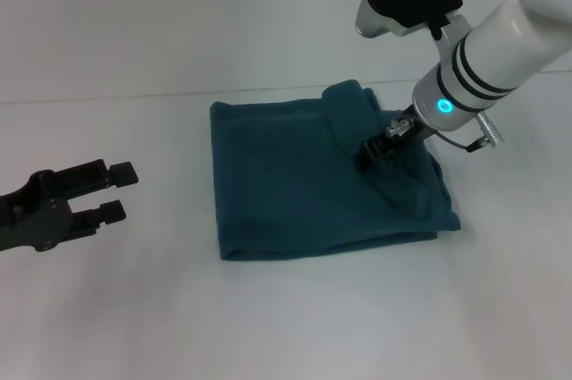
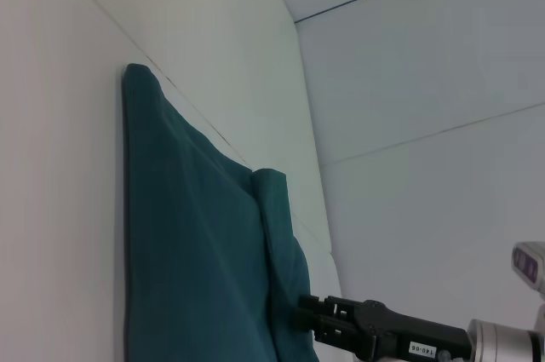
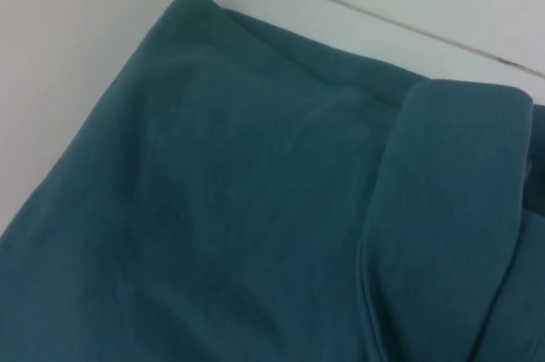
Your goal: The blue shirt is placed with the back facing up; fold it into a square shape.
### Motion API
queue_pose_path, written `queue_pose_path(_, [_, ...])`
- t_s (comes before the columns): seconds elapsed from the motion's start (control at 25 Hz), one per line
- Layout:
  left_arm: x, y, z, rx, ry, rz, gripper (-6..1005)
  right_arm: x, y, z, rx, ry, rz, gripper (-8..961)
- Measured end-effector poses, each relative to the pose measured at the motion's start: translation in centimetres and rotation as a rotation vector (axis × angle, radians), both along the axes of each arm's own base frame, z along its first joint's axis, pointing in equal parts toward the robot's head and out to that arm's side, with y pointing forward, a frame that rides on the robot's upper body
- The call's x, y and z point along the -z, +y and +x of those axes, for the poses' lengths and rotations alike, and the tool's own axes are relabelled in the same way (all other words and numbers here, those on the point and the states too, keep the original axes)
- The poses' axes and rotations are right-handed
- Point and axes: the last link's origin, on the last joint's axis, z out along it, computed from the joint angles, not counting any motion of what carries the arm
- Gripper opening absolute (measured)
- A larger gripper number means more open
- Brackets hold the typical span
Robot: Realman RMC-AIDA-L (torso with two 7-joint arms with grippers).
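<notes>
The blue shirt [image 1: 304,183] lay folded into a roughly square packet on the white table [image 1: 134,308], with a raised flap of fabric [image 1: 357,107] rolled over along its right side. The main risk, as a judgement, lay in that flap: were it let go too high or dragged sideways on withdrawal, it could spring back or pull the layers beneath askew, spoiling the square outline. A snag of the knit on the fingertips would have the same effect.

The right gripper [image 1: 380,149] reached down from the upper right, its forearm angled steeply and its tip at the inner edge of the flap; whether its fingers were clamped on the cloth or merely pressing it could not be told. The left gripper [image 1: 114,190] hovered level above the table, well left of the shirt, its fingers spread and holding nothing.
</notes>
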Motion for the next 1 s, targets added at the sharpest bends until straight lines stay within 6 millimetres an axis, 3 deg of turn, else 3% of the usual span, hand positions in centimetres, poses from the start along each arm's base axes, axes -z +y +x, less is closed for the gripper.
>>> queue_pose_path(0.32, [0.0,0.1,0.0,0.000,-0.002,0.001,786,0.3,-0.3,0.3,0.000,-0.025,-0.018,484])
queue_pose_path(0.52, [0.0,0.1,0.0,0.000,-0.002,0.001,786,0.3,-0.3,0.4,0.001,-0.026,-0.017,245])
queue_pose_path(0.84, [0.1,0.0,0.1,0.001,-0.004,0.001,786,-0.7,-0.2,1.2,0.043,-0.033,0.010,20])
queue_pose_path(1.0, [0.0,0.1,0.1,0.000,-0.005,0.003,787,-1.9,-0.4,2.0,0.078,-0.036,0.036,20])
